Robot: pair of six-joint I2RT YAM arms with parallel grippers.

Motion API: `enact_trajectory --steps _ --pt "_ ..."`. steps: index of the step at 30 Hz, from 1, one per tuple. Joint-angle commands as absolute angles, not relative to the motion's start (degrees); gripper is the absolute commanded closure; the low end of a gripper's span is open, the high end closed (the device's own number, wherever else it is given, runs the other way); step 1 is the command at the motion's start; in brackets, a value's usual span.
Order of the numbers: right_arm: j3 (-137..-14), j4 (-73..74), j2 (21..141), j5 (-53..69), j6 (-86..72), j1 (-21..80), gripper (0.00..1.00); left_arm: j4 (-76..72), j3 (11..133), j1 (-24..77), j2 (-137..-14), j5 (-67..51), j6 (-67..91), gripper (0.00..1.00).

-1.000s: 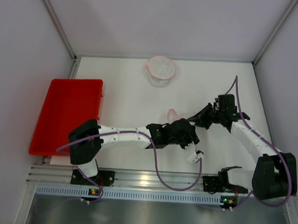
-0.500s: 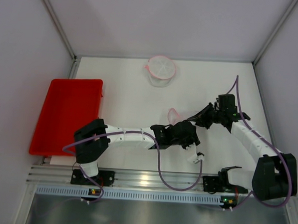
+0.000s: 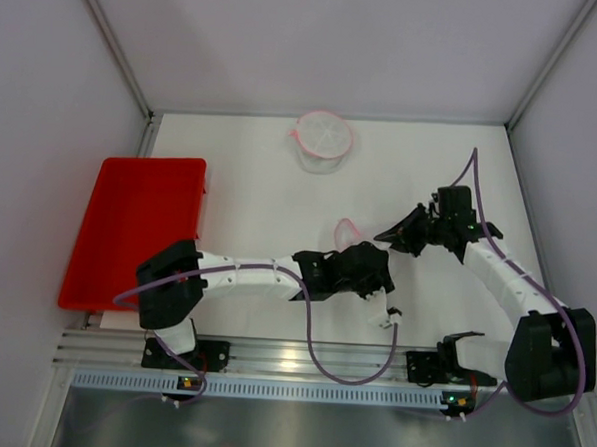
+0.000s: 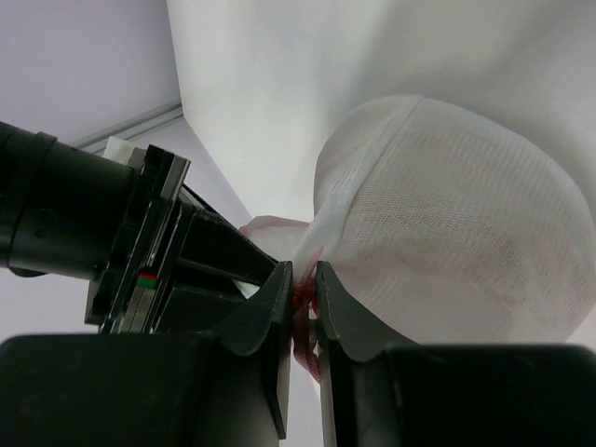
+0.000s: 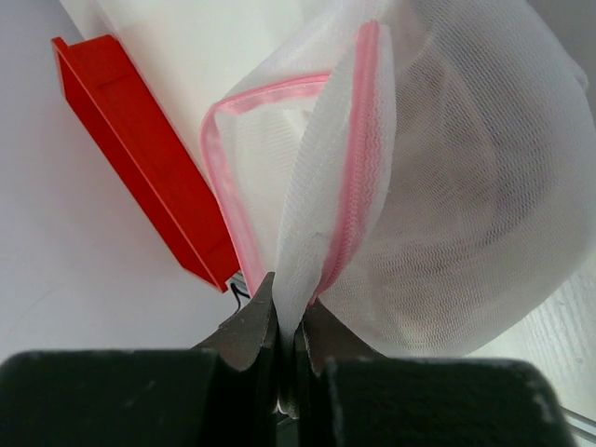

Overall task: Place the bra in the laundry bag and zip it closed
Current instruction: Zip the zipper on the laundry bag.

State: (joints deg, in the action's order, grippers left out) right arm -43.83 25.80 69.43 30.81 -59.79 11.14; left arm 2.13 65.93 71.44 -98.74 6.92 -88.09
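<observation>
Centre-right of top view, laundry bag [image 3: 350, 229] between arms, bra indistinct inside. Right end effector [image 5: 284, 321] clamps bag by zip [image 5: 352, 186]; left end effector [image 4: 300, 284] pinches pink pull [image 4: 302, 300]. I keep zip taut, draw straight.

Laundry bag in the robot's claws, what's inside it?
Through the white mesh of the laundry bag, only a pale rounded shape with a faint pink tinge shows. The mesh blurs it, so I cannot tell what it is.

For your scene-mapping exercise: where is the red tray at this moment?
In the top view, the red tray lies at the left edge of the table, its near right corner beside the left arm's shoulder.
</observation>
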Motion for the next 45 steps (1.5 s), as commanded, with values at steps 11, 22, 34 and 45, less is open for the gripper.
enact_trajectory --steps 11,22,34,45 --pt "-48.60 27.60 70.49 32.61 -53.00 11.51 1.00 12.21 62.40 70.84 -89.12 3.08 -85.78 1.00" --pt "-47.02 27.34 71.01 34.10 -55.46 11.78 1.00 11.87 66.62 71.45 -91.32 5.62 -86.83 0.75" --pt "-45.35 27.07 70.58 35.77 -59.15 11.86 1.00 0.54 60.74 73.91 -91.41 9.93 -95.79 0.67" --pt "-45.70 28.83 70.05 35.34 -59.85 12.04 1.00 -6.85 60.21 76.64 -94.13 14.67 -100.90 0.67"
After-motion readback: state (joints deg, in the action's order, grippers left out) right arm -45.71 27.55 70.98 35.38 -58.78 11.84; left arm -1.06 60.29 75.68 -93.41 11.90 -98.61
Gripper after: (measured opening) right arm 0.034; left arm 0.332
